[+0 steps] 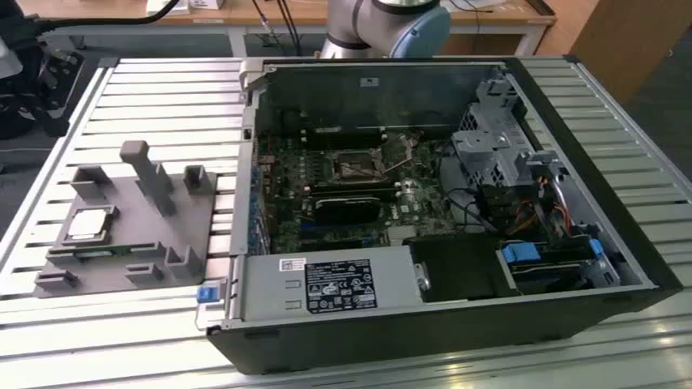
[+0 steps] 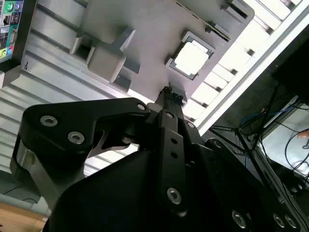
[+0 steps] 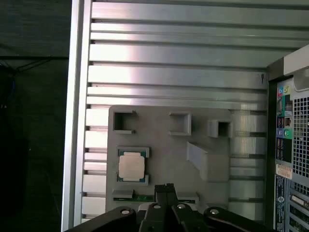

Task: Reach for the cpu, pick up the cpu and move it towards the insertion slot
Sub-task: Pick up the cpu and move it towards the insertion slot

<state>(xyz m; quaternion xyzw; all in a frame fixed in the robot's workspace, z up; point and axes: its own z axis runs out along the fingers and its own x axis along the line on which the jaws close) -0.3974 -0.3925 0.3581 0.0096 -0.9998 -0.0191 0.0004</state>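
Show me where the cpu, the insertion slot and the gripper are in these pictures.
cpu (image 3: 132, 167): first wrist view, middle of its silver top.
insertion slot (image 1: 355, 168): exterior view, its dark centre.
gripper (image 3: 166, 187): first wrist view, midway between its fingertips.

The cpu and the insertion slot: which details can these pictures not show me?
The insertion slot, exterior view: too small to make out its pins.
The cpu, both wrist views: underside hidden against the grey fixture.
The green memory strip, first wrist view: middle hidden behind the gripper.
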